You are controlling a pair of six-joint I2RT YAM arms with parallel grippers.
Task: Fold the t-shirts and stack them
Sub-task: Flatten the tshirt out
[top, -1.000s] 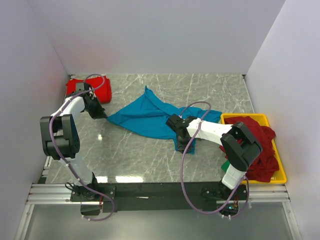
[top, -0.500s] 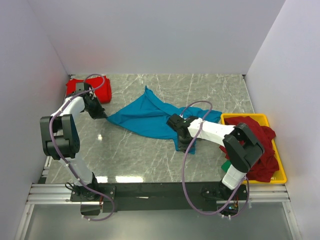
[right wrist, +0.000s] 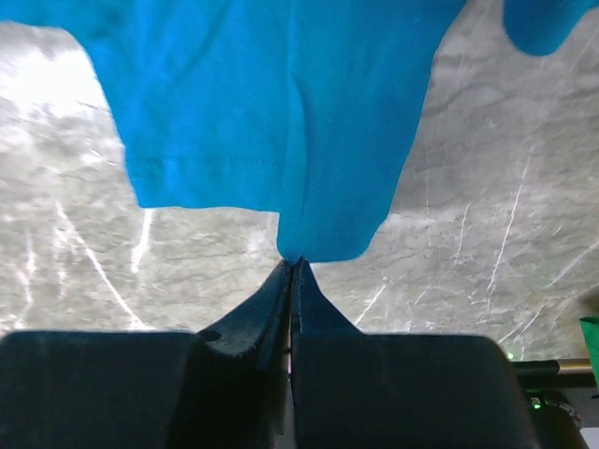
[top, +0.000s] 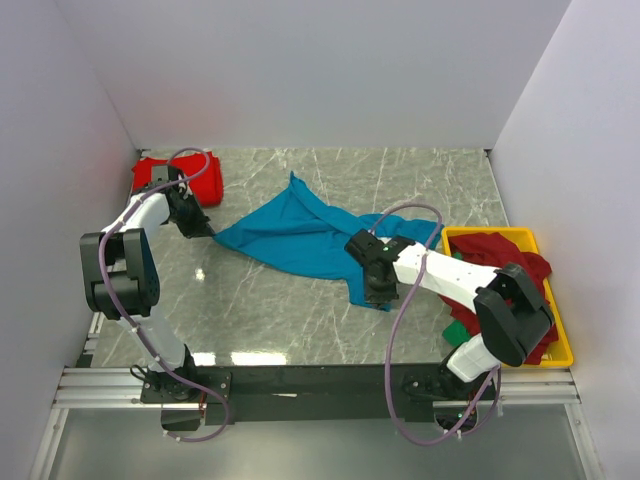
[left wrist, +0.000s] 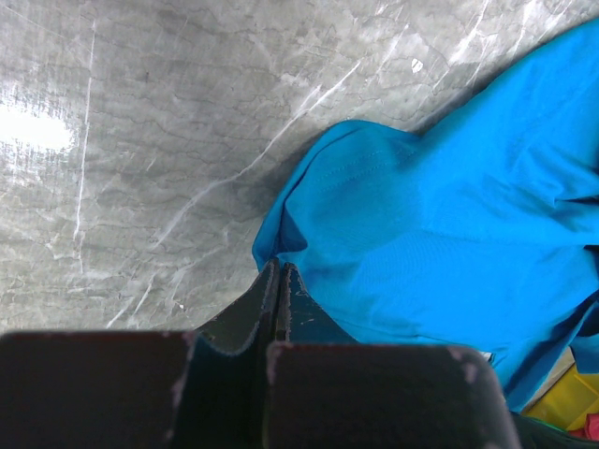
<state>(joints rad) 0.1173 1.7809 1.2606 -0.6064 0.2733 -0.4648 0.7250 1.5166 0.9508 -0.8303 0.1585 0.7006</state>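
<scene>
While maroon t-shirts (top: 505, 250) are lying heaped in the yellow tray (top: 480, 234) at three o'clock, the left gripper (left wrist: 278, 271) is pinching the mid-table teal t-shirt (top: 295, 235) at its nine-o'clock corner, and the right gripper (right wrist: 292, 267) is clamping its six-o'clock hem.

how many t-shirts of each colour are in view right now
teal-blue cotton t-shirt: 1
bright red folded cotton t-shirt: 1
dark red cotton t-shirt, heaped in the yellow plastic tray: at least 1
green cotton t-shirt, mostly hidden: 1
total: at least 4
</scene>
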